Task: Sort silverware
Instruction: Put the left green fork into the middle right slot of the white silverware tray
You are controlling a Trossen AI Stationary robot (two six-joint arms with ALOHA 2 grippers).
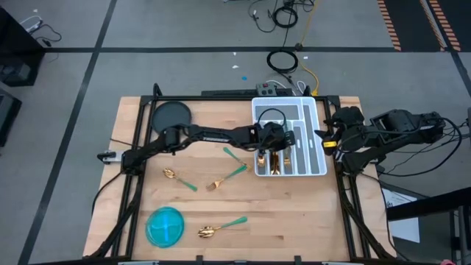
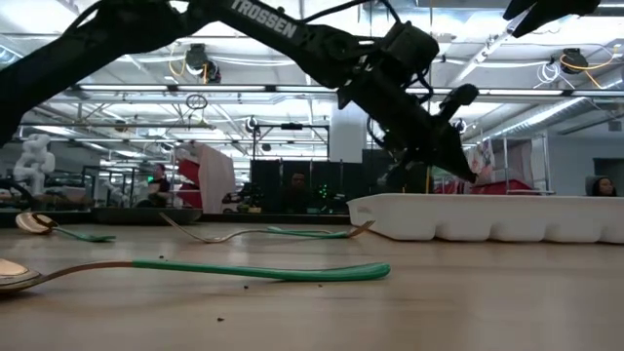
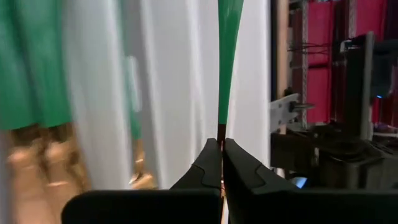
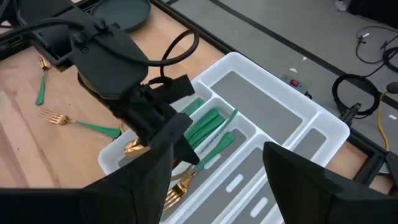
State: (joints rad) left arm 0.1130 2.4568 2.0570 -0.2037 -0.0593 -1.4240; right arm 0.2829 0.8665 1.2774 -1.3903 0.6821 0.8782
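Left hand over the white plastic compartmented tray, pinching one teal-handled gold utensil.

Only the left wrist view shows the grip: the fingers are clenched on the utensil's thin neck, its green handle running straight away from the fingertips, lengthwise along the tray's slots. From above this is hidden under the arm; that view instead shows loose spoons and forks on the wooden table left of the tray, pointing various ways. Right hand waits at the tray's right edge, fingers spread, holding nothing.
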